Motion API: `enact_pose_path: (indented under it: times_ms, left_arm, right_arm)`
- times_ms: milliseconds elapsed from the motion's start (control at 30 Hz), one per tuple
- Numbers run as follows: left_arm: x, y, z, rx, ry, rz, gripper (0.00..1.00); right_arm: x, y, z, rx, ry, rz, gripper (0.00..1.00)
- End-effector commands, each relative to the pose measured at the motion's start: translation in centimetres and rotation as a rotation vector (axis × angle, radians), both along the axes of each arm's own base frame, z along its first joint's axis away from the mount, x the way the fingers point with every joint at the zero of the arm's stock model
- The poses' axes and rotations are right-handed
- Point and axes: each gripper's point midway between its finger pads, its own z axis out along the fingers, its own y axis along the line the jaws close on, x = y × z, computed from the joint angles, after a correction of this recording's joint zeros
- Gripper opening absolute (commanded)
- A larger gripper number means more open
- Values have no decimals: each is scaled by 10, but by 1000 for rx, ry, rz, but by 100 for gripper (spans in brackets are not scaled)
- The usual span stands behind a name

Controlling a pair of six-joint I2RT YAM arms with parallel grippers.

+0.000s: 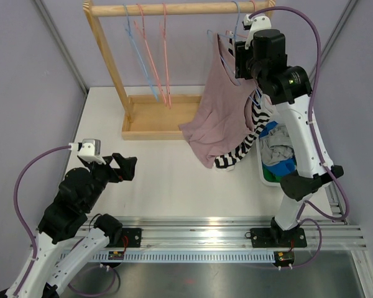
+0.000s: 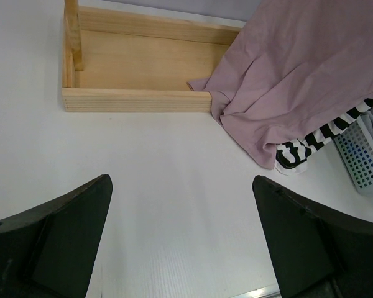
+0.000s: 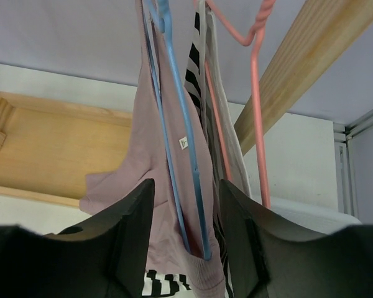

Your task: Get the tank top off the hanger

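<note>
The mauve tank top [image 1: 221, 105] hangs from a blue hanger [image 1: 235, 17] at the right end of the wooden rail [image 1: 174, 9]. Its hem drapes onto the table and the rack's base. My right gripper [image 1: 241, 60] is raised at the hanger's shoulder. In the right wrist view it [image 3: 186, 186] is open, with the blue hanger [image 3: 181, 127] and the tank top's strap [image 3: 152, 161] between its fingers. My left gripper [image 1: 125, 166] is well above the table at the near left, open and empty [image 2: 181, 180]. The tank top [image 2: 292, 81] lies well ahead of it.
A black-and-white striped garment [image 1: 236, 155] hangs behind the tank top on a pink hanger [image 3: 256, 112]. A basket [image 1: 265, 176] of clothes stands at the right. The rack's wooden base tray [image 1: 152, 118] lies at centre back. Several empty hangers [image 1: 152, 56] hang at the rail's left.
</note>
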Motion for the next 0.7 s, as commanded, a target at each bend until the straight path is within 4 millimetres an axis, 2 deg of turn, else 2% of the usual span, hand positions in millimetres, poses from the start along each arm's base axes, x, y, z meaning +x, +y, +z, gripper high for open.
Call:
enact_pose_path:
  times_ms: [0,167,267,300,367,533,667]
  left_arm:
    - [1,-3,5,-5,-16,-16,99]
    - [1,-5,5,-7,-17,-23,99]
    - [1,-5,5,-7,-18,-30,99]
    - [1,-6,4,-5,-15,-30,99]
    - [1,-6,6,-9,-20,-33,99]
    - [1,-7,5,-6,-16,-38,99]
    - [1,-6,6,-10,-21,-34,99]
  right_arm:
    - [8,-3,13,-32,-55,-17,52]
    - [21,8,8,-29,-52,8,33]
    - [23,12,9,-12,-54,16,12]
    - [22,14,12,-3,-59,25,0]
    - [19,17,18,18,-75,33,0]
    - [2,25,50,61,-153,68,0]
    - [-8,24,68,101,-196,81,0]
